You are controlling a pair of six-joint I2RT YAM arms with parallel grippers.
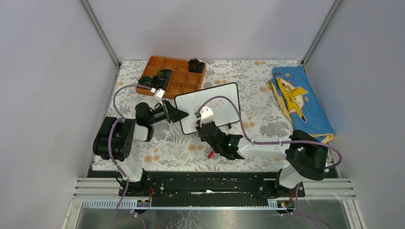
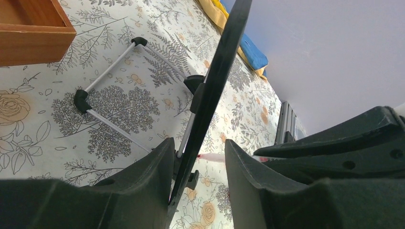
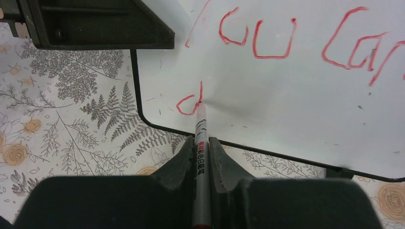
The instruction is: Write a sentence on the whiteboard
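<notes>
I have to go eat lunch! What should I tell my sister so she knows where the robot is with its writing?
Left gripper: astride the left edge of the whiteboard; whether it clamps is unclear.
Right gripper: shut on the marker, tip touching the board.
Done: the sentence reads "You Can" on line one, with a d started below.
Left: finish the second line.
</notes>
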